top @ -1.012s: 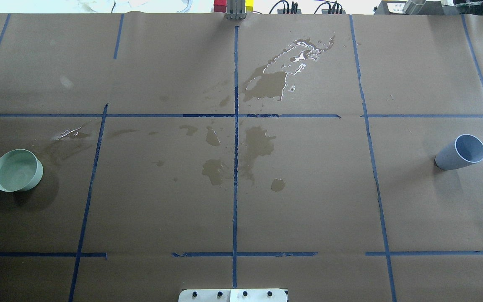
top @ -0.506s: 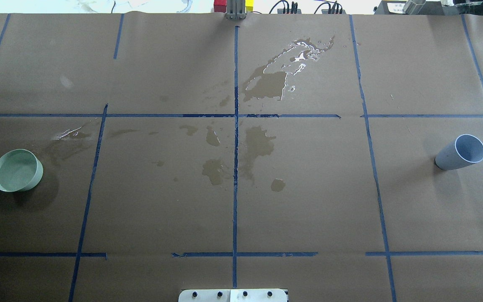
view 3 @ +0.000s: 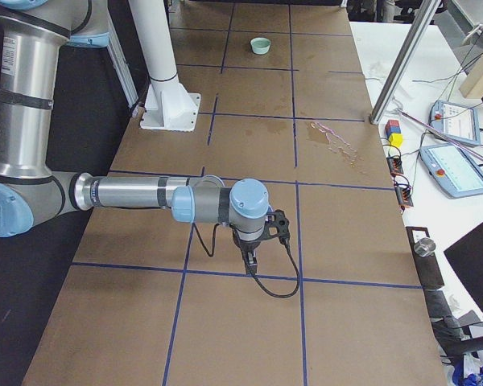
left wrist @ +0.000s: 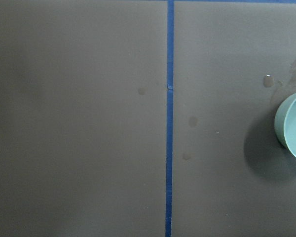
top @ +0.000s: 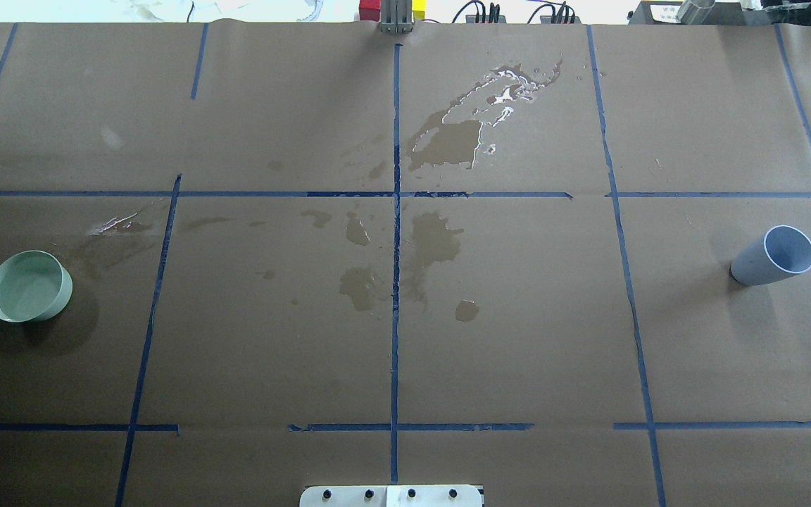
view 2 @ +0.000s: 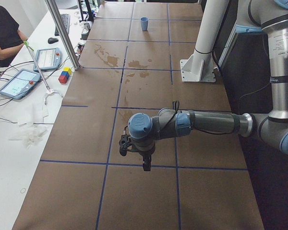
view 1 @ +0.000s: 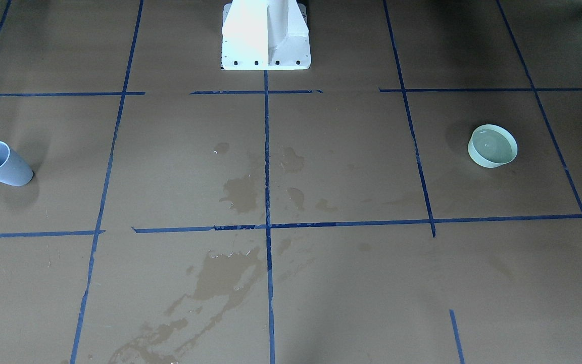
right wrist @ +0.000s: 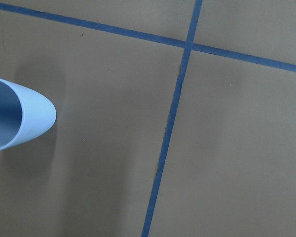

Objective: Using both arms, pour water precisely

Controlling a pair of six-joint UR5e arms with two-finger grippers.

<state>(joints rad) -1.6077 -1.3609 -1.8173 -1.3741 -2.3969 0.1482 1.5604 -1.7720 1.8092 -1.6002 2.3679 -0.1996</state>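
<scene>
Water (view 1: pixel 493 145): is lying as a faint glinting sheen inside the pale green bowl (top: pixel 27 286), well out to the robot's left of the white pedestal (view 1: pixel 265 35).
Pale green bowl: is sitting upright on the bench (top: pixel 272 352), apart from everything else.
Blue cup (top: pixel 775 255): is standing mouth up, well out to the robot's right of the white pedestal; its contents cannot be made out.
Left arm (view 2: pixel 206 123): is reaching out level from the pedestal's side, over the bench at the bowl's end.
Left fingers (view 2: pixel 145 165): are pointing down above the bench, holding nothing; whether they are open or closed cannot be told.
Right arm (view 3: pixel 137 193): is reaching out likewise at the cup's end.
Right fingers (view 3: pixel 250 261): are pointing down, holding nothing; their state cannot be told either.
Wet stains (top: pixel 448 141): are spreading straight out ahead of the white pedestal, across the middle and far part of the bench.
Blue tape lines (top: pixel 395 317): are dividing the brown bench into squares, one line running straight out from the white pedestal.
</scene>
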